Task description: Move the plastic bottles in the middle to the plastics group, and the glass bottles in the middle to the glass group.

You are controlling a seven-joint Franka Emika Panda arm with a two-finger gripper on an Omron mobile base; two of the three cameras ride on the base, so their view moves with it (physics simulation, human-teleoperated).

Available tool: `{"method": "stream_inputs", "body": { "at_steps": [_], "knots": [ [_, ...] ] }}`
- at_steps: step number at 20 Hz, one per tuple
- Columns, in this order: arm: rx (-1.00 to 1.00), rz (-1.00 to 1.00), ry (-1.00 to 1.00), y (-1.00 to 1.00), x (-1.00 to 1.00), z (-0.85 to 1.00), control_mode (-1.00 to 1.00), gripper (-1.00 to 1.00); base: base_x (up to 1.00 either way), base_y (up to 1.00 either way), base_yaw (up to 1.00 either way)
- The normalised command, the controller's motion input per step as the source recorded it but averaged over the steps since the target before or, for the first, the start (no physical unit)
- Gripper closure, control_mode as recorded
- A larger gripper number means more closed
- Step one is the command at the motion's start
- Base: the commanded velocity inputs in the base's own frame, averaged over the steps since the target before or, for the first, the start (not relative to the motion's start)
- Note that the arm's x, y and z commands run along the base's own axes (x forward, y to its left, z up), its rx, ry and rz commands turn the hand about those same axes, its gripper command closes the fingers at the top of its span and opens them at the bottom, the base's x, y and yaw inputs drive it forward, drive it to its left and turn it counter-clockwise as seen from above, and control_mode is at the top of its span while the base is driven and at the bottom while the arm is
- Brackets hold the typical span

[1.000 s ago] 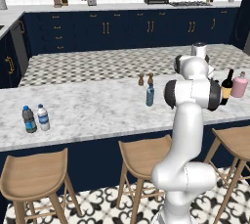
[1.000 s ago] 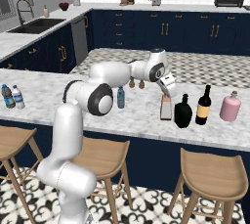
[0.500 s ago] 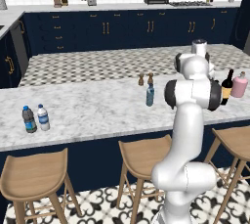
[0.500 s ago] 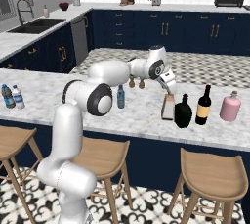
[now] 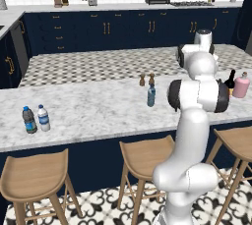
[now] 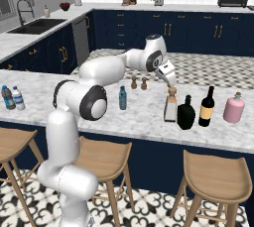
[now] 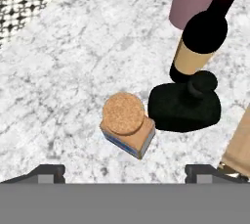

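Claw (image 6: 170, 83) sits right above the cork of the square bottle (image 6: 170, 106), fingers spread wide w/ nothing between them; in the hand view you look straight down on the cork top (image 7: 123, 114) w/ the 2 fingertips (image 7: 48, 172) far apart at the bottom. Square bottle stands upright on the marble worktop (image 6: 139, 117), just beside the squat black flask (image 6: 186, 114), close but can't tell if touching. Next along to the right come the wine bottle (image 6: 206, 106) w/ yellow label and then the pink bottle (image 6: 233, 108), all 4 roughly in a row near the front edge. Small blue-grey water bottle (image 6: 122, 97) is still mid-worktop, well apart from them, w/ 2 little brown shakers (image 6: 138, 83) behind it. 2 blue-label water bottles (image 5: 36, 119) stand side by side at the far left end.
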Motion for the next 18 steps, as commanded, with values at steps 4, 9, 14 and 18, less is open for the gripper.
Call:
{"method": "stream_inputs", "body": {
  "at_steps": [4, 9, 14, 18],
  "knots": [
    [-0.01, 0.45, -0.04, 0.84, -0.63, 0.24, -1.0, -1.0, 0.0, 0.0, 0.0],
    [-0.06, 0.59, 0.0, 1.0, -0.37, 0.04, -1.0, -1.0, 0.0, 0.0, 0.0],
    [-0.07, 0.66, 0.0, 0.97, -0.11, 0.02, -1.0, -1.0, 0.0, 0.0, 0.0],
    [-0.11, 0.57, -0.01, 0.82, 0.0, 0.09, -1.0, -1.0, 0.0, 0.0, 0.0]
  ]
}}
